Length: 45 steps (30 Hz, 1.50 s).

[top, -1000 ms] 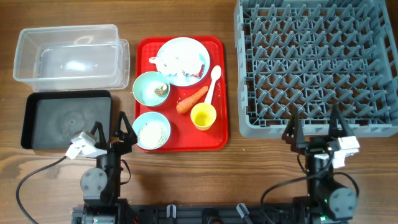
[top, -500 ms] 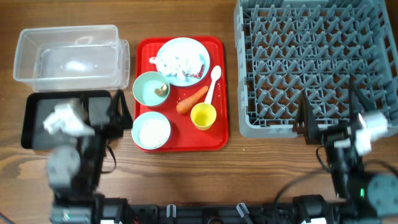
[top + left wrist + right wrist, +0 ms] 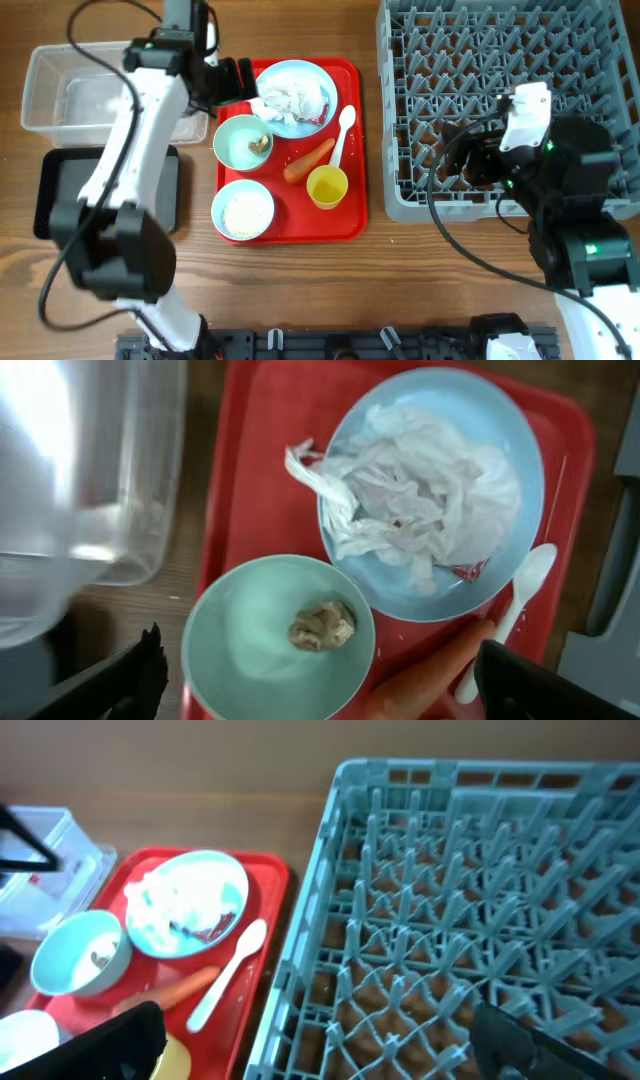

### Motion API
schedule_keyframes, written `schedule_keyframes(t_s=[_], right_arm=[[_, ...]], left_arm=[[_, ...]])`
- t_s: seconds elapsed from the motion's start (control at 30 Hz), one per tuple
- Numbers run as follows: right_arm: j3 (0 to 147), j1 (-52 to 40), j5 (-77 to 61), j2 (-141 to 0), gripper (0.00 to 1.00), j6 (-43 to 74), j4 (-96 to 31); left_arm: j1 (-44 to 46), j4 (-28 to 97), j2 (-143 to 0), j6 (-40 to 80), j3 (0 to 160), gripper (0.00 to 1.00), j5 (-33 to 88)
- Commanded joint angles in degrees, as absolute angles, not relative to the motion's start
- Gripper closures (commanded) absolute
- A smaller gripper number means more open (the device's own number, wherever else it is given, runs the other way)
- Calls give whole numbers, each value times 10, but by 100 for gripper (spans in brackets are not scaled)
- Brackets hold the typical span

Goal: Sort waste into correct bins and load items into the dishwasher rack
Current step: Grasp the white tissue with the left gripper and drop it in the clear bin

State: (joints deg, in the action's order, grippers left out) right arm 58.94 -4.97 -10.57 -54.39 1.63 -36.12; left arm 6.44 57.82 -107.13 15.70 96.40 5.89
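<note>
On the red tray (image 3: 300, 205) a light-blue plate (image 3: 318, 80) holds crumpled white paper (image 3: 288, 97) with a red-printed wrapper (image 3: 470, 570). One bowl (image 3: 236, 140) holds a brown scrap (image 3: 320, 625), another bowl (image 3: 244, 209) holds rice. The carrot (image 3: 308, 160), white spoon (image 3: 343, 133) and yellow cup (image 3: 327, 186) lie beside them. My left gripper (image 3: 238, 82) is open and empty above the scrap bowl (image 3: 250, 650), by the plate's left edge. My right gripper (image 3: 455, 152) is open and empty over the front left of the grey rack (image 3: 510, 60).
The clear tub (image 3: 60, 95) stands at the far left with the black tray (image 3: 60, 195) in front of it. The rack fills the right side, and its near left wall (image 3: 300, 980) stands close to the red tray's right edge.
Both arms have moved away from the table's front edge. The left has swung far forward over the tray beside the plate. The right has moved over the rack's front left. Both stay open.
</note>
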Motion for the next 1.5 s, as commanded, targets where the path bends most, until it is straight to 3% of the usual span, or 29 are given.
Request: schedule_keyframes(t_s=[0.0,0.27,0.77,0.8,0.83,0.87,0.93,1.13,1.23,1.47], right_arm=[[601,-48,-137,-569,0,17,-363],[601,-48,-150,-602,0,32,-386],[600,-48,-152,-602,0,32,-430],[600,-48,-152,-602,0,32,-430],[600,-48,-151,-602,0,32,-430],[600,-48,-152,-602,0,32,-433],[600,-48,-152,-602,0,32,-436],[600,-48,-152,-602,0,51,-436],[600,-48,-152,-602,0,51,-437],[600,-48,-151,-602,0,51,-432]], left_arm=[[73,548,-1118,181,973,0,146],[203,363,-1173,151,973,0,-52],[240,340,-1320,137,972,0,-57],[239,341,-1323,137,972,5,-57],[239,342,-1324,137,972,18,-57],[239,343,-1324,137,972,54,-57],[239,346,-1324,137,972,96,-57],[230,394,-1292,137,991,96,-50],[200,478,-1221,138,1099,96,-14],[56,531,-1134,139,1139,96,-11]])
